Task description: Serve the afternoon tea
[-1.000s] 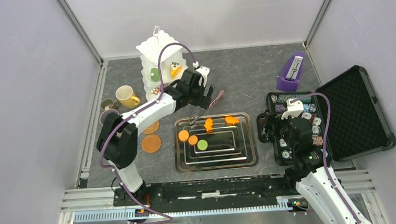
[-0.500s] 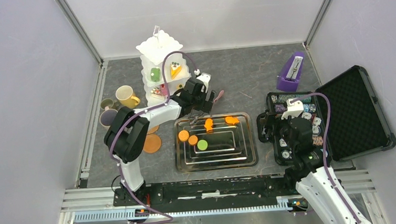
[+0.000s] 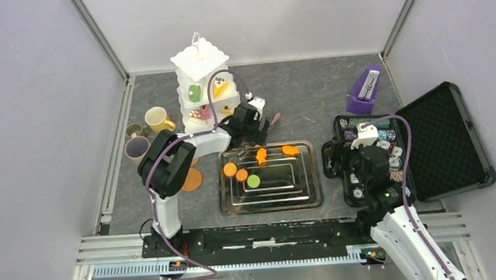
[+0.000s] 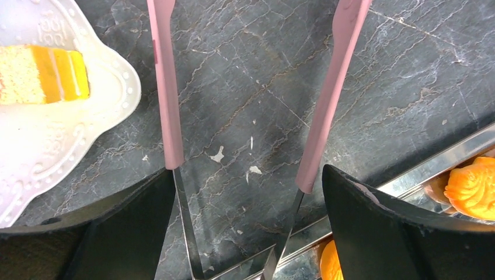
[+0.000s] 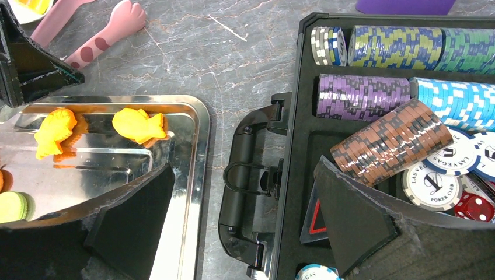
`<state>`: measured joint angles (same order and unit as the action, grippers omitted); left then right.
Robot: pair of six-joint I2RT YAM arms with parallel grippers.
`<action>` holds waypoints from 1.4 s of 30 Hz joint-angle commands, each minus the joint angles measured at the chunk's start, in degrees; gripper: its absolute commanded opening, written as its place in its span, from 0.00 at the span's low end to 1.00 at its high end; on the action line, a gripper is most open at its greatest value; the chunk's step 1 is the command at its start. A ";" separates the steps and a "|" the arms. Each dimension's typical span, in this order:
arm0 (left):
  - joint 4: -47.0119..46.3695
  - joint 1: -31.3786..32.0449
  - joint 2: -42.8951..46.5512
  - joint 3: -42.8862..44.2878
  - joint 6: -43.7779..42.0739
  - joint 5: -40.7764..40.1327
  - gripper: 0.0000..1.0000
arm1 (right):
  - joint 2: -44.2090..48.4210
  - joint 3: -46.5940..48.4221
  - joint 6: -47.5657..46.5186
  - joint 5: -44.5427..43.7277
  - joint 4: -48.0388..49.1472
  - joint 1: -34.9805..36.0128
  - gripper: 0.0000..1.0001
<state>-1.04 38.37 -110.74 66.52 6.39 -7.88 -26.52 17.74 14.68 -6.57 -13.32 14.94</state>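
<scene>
At the left edge of the top view, three mugs stand together on the dark grey stone-patterned table. A small green mug sits above a beige-lilac mug, with a yellow mug just to their right. Right of the yellow mug, in the upper left of the frame, rises the white three-tier scalloped stand, with small colourful toy cakes on its lower tiers. Below the stand a flat orange-brown disc lies on the table beside the left arm.

The left arm's fingers sit between the stand and the tray's upper-left corner, open around pink-handled metal tongs. Each tong arm lies against the inside of a finger. The pink ends are spread apart over bare table, clasping nothing.

In the middle of the frame lies a rectangular stepped steel tray. It holds two round orange biscuits and a round green biscuit, with two orange fish-shaped pieces along its upper edge.

The right arm's fingers are released, spread wide with nothing between them. They hang above the handle of the open black case, which holds rows of poker chips. In the upper right stands the purple metronome.
</scene>
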 commanded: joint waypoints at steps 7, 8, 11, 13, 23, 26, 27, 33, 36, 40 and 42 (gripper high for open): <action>-6.19 0.70 -2.20 -2.27 -2.41 -1.87 0.96 | -1.22 -1.40 -0.69 0.10 4.00 -0.09 0.98; -6.70 0.74 -2.12 -2.71 -2.44 -1.98 0.95 | -1.20 -1.47 -0.68 0.12 4.01 -0.09 0.98; -7.51 0.89 -1.83 -3.55 -2.83 -1.97 0.93 | -1.37 -1.67 -0.64 0.22 4.24 -0.09 0.98; -8.33 1.17 -1.34 -4.17 -3.11 -2.07 0.91 | -1.45 -1.76 -0.58 0.33 4.36 -0.07 0.98; -6.99 1.81 2.99 -3.90 -2.21 -5.63 0.75 | -0.86 -1.54 -0.45 0.24 4.17 -0.08 0.98; -4.70 1.95 4.73 -2.77 -1.02 -6.64 0.70 | -0.47 -1.62 -0.36 0.23 3.84 -0.09 0.98; -3.94 1.97 5.35 -2.50 -0.59 -6.94 0.69 | -0.29 -1.61 -0.34 0.21 3.70 -0.09 0.98; 10.52 2.06 8.12 4.22 3.62 -5.93 0.61 | 0.96 -1.31 -0.04 0.09 3.00 -0.04 0.98; 29.44 2.06 7.82 12.83 8.03 -0.17 0.58 | 1.64 -1.12 -0.08 0.04 2.36 -0.15 0.98; 48.90 2.31 10.67 17.75 12.40 7.58 0.57 | 2.82 -1.56 0.32 0.25 2.31 -0.08 0.98; 55.26 2.42 13.23 17.02 12.95 9.06 0.59 | 3.13 -1.98 0.64 0.58 2.62 -0.13 0.98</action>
<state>31.68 40.27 -104.18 82.19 13.56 -5.72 -24.36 16.08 14.76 -6.46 -11.75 14.94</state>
